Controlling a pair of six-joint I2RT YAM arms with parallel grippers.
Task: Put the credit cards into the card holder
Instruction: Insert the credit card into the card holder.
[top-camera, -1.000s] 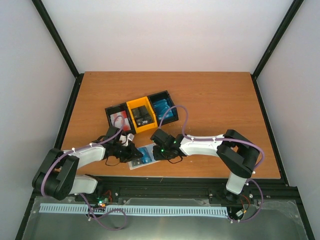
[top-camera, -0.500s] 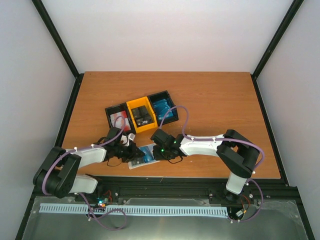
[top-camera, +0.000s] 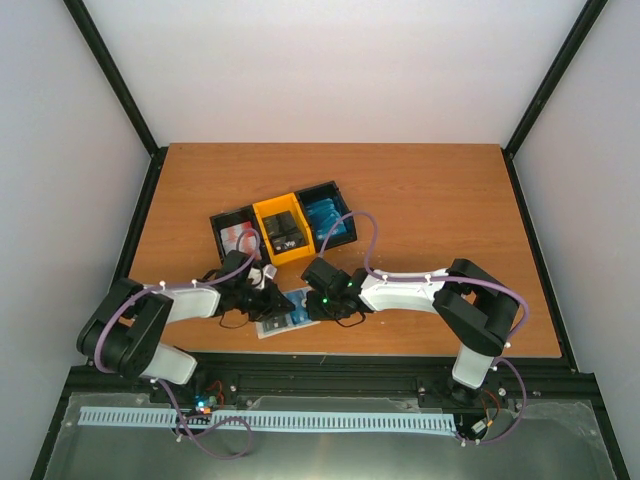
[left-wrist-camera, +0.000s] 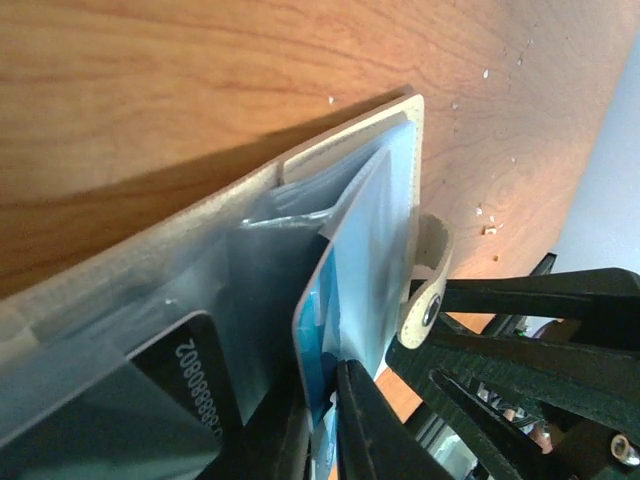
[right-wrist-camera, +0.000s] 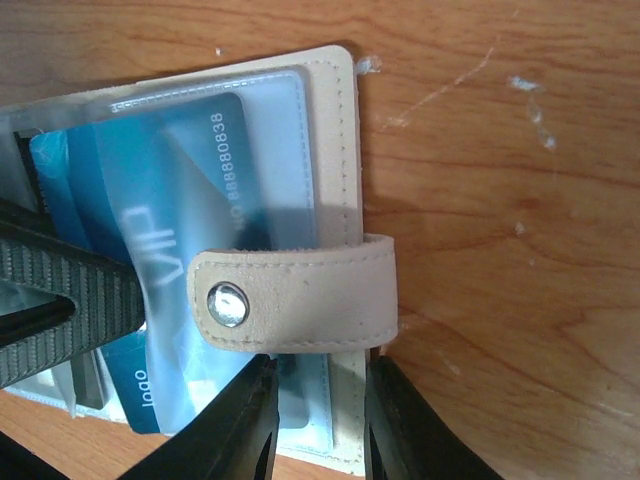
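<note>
Beige card holder (right-wrist-camera: 336, 150), one blue card (left-wrist-camera: 318, 335) pinched in left jaws, right jaws unclear

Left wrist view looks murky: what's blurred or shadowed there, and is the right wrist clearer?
Left wrist: the card holder throws a dark shadow on the wood; its near corner and the left gripper are out of focus. Right wrist: snap tab sharp, blue card hazed by clear plastic.

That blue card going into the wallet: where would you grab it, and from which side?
Grab it by its free end, coming from the pocket's open side, and pinch the two flat faces. The blue card is thin, and its far end appears tucked into a clear pocket of the card holder. That leaves only the near end exposed. The left gripper pinches it there.
</note>
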